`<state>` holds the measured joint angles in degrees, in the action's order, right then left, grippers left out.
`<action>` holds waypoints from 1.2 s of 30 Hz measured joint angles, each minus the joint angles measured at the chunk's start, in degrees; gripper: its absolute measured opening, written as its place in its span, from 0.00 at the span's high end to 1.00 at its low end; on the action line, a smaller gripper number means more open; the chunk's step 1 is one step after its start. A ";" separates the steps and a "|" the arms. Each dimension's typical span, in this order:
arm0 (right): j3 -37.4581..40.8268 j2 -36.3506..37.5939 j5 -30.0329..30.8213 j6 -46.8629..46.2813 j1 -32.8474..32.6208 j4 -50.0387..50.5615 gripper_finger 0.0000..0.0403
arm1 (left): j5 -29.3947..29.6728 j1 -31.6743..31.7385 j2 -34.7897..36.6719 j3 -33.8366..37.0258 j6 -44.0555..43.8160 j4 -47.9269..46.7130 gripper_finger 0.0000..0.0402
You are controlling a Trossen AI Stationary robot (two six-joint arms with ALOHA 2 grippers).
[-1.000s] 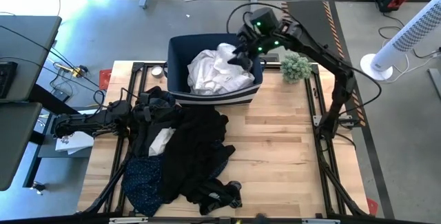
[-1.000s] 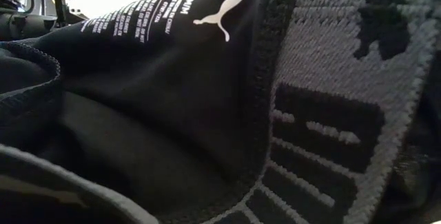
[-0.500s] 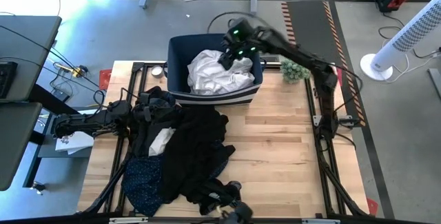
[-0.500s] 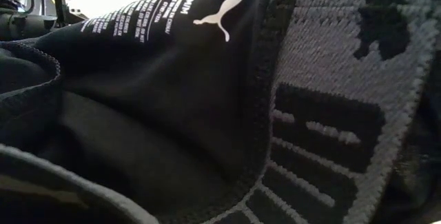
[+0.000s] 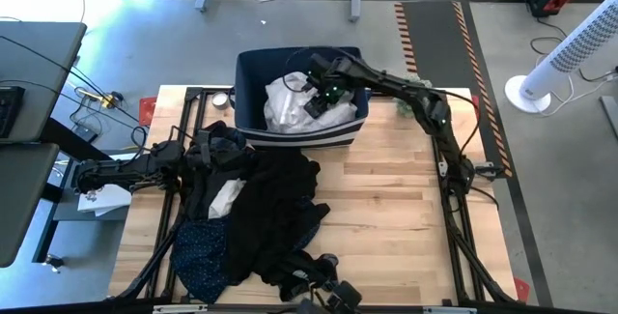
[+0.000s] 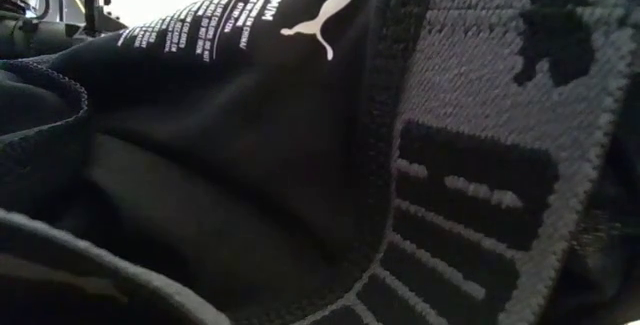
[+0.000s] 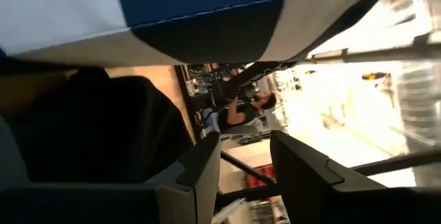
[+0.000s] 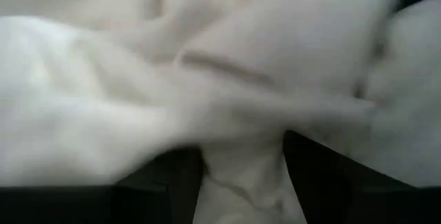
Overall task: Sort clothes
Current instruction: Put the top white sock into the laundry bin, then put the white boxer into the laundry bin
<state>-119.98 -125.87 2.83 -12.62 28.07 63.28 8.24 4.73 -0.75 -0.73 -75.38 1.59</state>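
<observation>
A navy bin with a white stripe (image 5: 290,138) stands at the table's far edge, and white clothes (image 5: 285,101) lie in it. My right gripper (image 5: 323,95) is down inside the bin on them; white cloth (image 8: 242,172) fills the gap between its fingers. A heap of black clothes (image 5: 275,208) lies on the table's left half. In the heap are a white piece (image 5: 227,196) and a navy speckled garment (image 5: 198,251). My left gripper (image 5: 193,157) (image 7: 246,176) waits at the heap's far left, level, slightly open and empty. A black garment (image 6: 250,165) fills the low view. My right gripper has a wad of white cloth (image 8: 241,148) between its two fingers, coming from above and slanting down into the bin. One layer or several, I cannot tell. The cloth lies on the other white clothes in the bin.
A small green plant (image 5: 413,97) stands just right of the bin. A small round object (image 5: 220,99) lies left of it. Bare wood (image 5: 396,217) covers the table's right half. A white fan (image 5: 570,48) stands off the table. A person (image 7: 244,107) shows far off in the left wrist view.
My right gripper has gone from the bin's far right corner toward the table's left, then down and nearer into the white clothes in the bin.
</observation>
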 joint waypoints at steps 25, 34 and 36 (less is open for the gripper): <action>-0.07 32.07 11.32 2.45 -13.11 -0.31 0.52 | -24.94 -8.96 -48.41 -48.45 14.43 -52.64 0.98; 3.03 31.81 11.34 3.97 -15.23 2.76 0.52 | -32.71 -11.88 -62.81 -46.80 5.95 -65.61 0.73; 4.53 31.92 11.33 4.72 -15.58 2.41 0.52 | -31.42 -12.30 -64.27 -46.80 4.24 -65.60 0.63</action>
<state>-115.45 -93.95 14.16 -7.90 12.49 65.69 -23.18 -7.57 -65.03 -47.53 -71.13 -64.01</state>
